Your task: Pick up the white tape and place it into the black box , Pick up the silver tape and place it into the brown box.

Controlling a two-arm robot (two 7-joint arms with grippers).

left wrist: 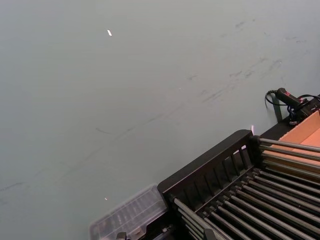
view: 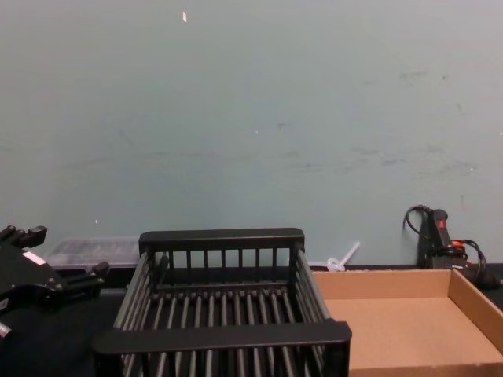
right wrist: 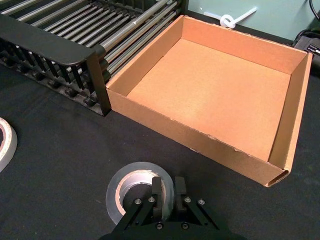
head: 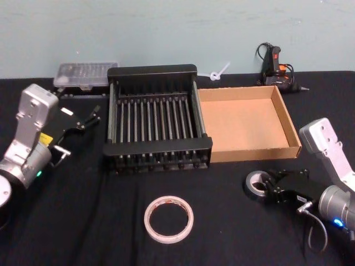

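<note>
Hidden parts: silver tape (right wrist: 134, 186) is partly covered by the right gripper (right wrist: 166, 191) in the right wrist view, so the near side of its ring cannot be seen; white tape (right wrist: 5, 143) is cut off at that view's edge, only an arc showing.
Silver tape: small thick dull grey roll with a pale inner core, lying flat on the black tabletop (head: 83, 221) on the robot's right, in front of the brown box (head: 288, 124) and apart from it.
Right gripper: down at the silver tape, fingers (right wrist: 157, 186) close together, pinching the near wall of the ring, one inside the core hole and one outside.
White tape: wide flat ring with reddish marks on its face and a large centre hole, flat on the tabletop in front of the black box (head: 152, 71), well apart from the silver roll.
Black box: slatted crate with barred sides and a thick rim, holding nothing, standing just beside the brown box on its left.
Brown box: shallow tan cardboard tray, low walls, nothing inside.
Left gripper (head: 89, 119): raised on the left of the crate, away from both tapes, fingers apart.
Behind: clear plastic case (head: 84, 75) and glue gun (head: 275, 66) by the wall.
</note>
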